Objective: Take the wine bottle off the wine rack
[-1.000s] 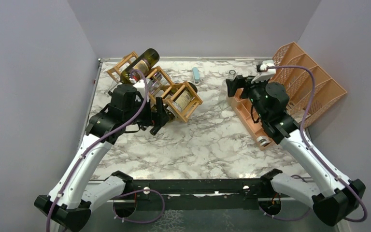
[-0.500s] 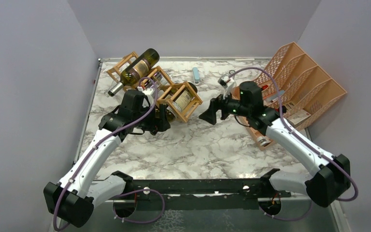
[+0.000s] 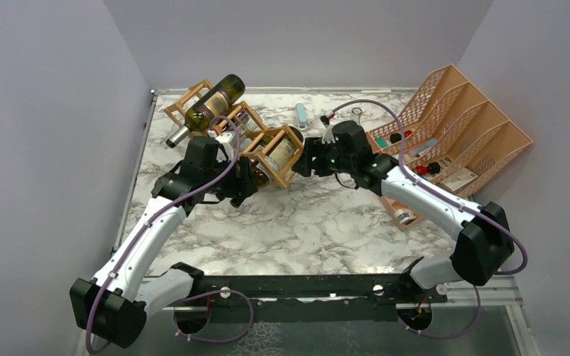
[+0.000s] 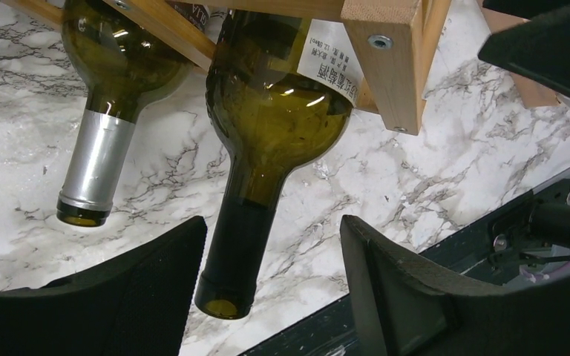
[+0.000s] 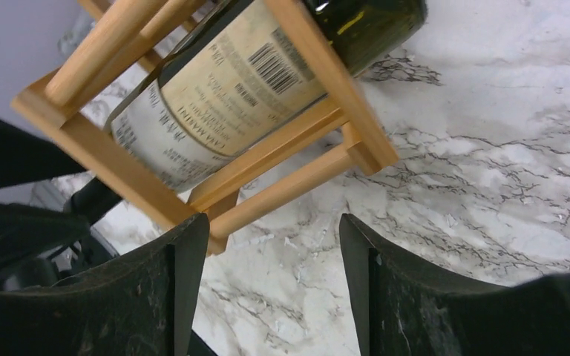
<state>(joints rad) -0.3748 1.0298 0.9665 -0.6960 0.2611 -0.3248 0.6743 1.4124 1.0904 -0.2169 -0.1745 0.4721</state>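
The light wooden wine rack [image 3: 302, 157] lies at the table's back left with dark green bottles in its cells. The nearest wine bottle [image 3: 278, 153] has a cream label, and its neck sticks out toward the left arm. My left gripper [image 3: 246, 178] is open around that neck. In the left wrist view the bottle's neck [image 4: 241, 245] hangs between the fingers, close to the left one, with a gap on the right. My right gripper [image 3: 306, 158] is open at the rack's right corner. A rack rod [image 5: 297, 185] ends by its left fingertip, with nothing between the jaws.
A second bottle [image 3: 211, 104] with a silver-capped neck [image 4: 96, 167] lies in the cell beside it. A peach mesh file organizer [image 3: 460, 126] stands at the back right, with a tan tray [image 3: 386, 185] in front. A small blue item [image 3: 301, 116] lies behind the rack.
The right arm swung left from the organizer to the rack's right corner. The left gripper moved down around the bottle's neck. Both pairs of jaws have narrowed.
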